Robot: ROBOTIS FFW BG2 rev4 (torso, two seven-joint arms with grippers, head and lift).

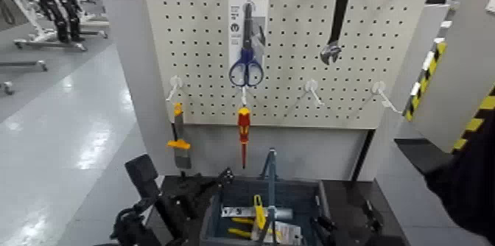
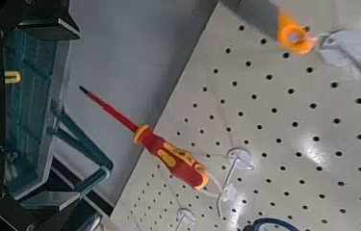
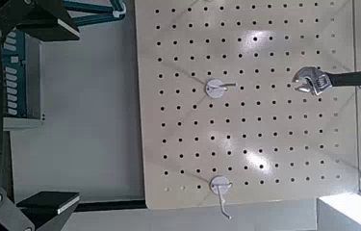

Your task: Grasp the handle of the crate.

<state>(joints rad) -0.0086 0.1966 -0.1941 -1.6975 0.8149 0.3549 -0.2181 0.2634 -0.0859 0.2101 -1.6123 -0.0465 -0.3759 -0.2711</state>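
The crate [image 1: 298,194] sits between both low grippers — left gripper [image 1: 193,190], right gripper [image 1: 346,223], both open — its handle [image 1: 270,183] upright, ungrasped, beneath the pegboard [image 1: 295,50].

We see a white pegboard [image 1: 199,50] standing upright, with blue-handled scissors [image 1: 246,61] in their packaging hanging near its middle. A black adjustable wrench [image 1: 335,28] hangs well to one side. Below the scissors hangs a red-and-yellow screwdriver [image 1: 243,135], tip down. An orange-and-grey scraper [image 1: 179,146] hangs beside it. Empty white hooks [image 1: 313,88] dot the lower row.
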